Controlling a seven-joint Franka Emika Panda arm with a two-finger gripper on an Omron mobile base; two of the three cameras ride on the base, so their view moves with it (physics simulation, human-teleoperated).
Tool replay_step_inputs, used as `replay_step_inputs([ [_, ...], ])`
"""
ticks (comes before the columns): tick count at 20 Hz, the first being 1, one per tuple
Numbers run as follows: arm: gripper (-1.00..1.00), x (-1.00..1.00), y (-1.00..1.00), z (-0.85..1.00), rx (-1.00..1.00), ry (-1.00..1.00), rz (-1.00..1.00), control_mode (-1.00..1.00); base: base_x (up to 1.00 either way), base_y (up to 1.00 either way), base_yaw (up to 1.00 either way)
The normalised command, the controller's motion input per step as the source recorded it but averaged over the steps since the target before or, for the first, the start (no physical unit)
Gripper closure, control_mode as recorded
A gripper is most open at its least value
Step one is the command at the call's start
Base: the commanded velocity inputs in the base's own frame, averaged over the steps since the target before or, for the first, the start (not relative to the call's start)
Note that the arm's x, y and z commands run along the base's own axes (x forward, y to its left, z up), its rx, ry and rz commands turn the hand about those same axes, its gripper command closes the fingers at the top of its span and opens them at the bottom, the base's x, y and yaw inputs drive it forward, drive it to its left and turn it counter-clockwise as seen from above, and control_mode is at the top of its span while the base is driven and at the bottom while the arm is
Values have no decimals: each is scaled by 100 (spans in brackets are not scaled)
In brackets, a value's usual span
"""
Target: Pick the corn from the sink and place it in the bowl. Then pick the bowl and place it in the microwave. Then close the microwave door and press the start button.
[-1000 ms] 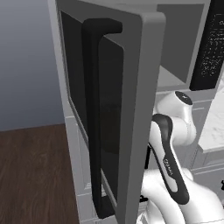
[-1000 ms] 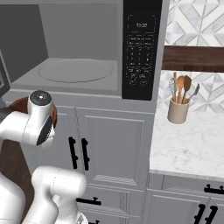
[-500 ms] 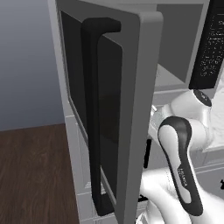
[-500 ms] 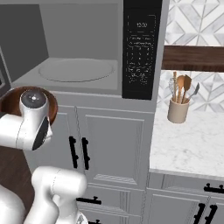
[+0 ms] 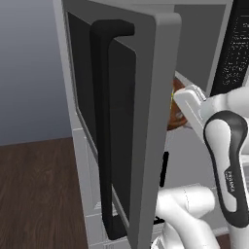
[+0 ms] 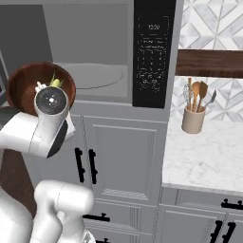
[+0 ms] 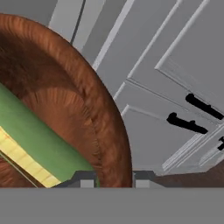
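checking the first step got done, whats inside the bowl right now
The corn lies inside the bowl, green husk and yellow kernels showing. The arm covers the bowl's lower part in the right base view, so the rest of its floor can't be seen.

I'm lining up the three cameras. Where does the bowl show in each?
Left base view: bowl, a brown sliver right of centre behind the microwave door.
Right base view: upper left, before the microwave opening.
Hand view: left half.
Shared landmark: the corn inside it.
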Motion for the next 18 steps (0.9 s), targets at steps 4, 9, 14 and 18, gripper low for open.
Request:
replay_step_inputs([
  [4,100,60,-54,48,1,-3,-2,-100,0,0,0],
  [9,100,77,-9,50,0,0,-1,-100,0,0,0],
  [14,100,69,0,40,0,1,-6,-100,0,0,0],
  [18,100,62,0,0,0,4,-6,-100,0,0,0],
])
